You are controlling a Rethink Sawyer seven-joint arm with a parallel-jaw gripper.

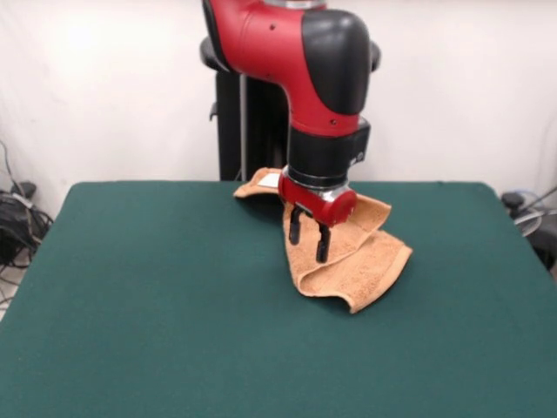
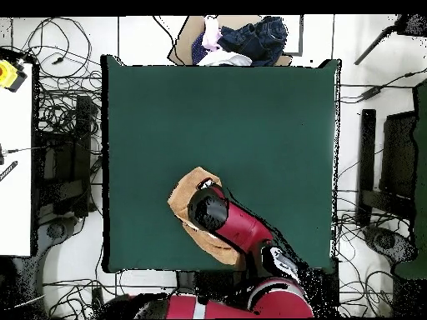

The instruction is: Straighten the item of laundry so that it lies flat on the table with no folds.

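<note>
The orange-tan towel (image 1: 361, 252) lies crumpled and folded over itself on the dark green table (image 1: 157, 287), on its far half, just right of centre. One corner with a white label (image 1: 269, 180) reaches back toward the pedestal. My gripper (image 1: 309, 233) hangs straight down over the towel's left part, its two black fingers (image 1: 295, 225) apart with nothing between them. I cannot tell whether the tips touch the cloth. In the overhead view the arm's wrist (image 2: 207, 210) hides the gripper and most of the towel (image 2: 183, 196), which lies near the table's (image 2: 233, 108) bottom edge.
The black pedestal (image 1: 248, 122) stands behind the table's far edge. In the overhead view a pile of clothes (image 2: 238, 40) lies beyond the table's top edge, cables (image 2: 62, 108) run along the floor on both sides, and a white bench (image 2: 15, 167) stands at left.
</note>
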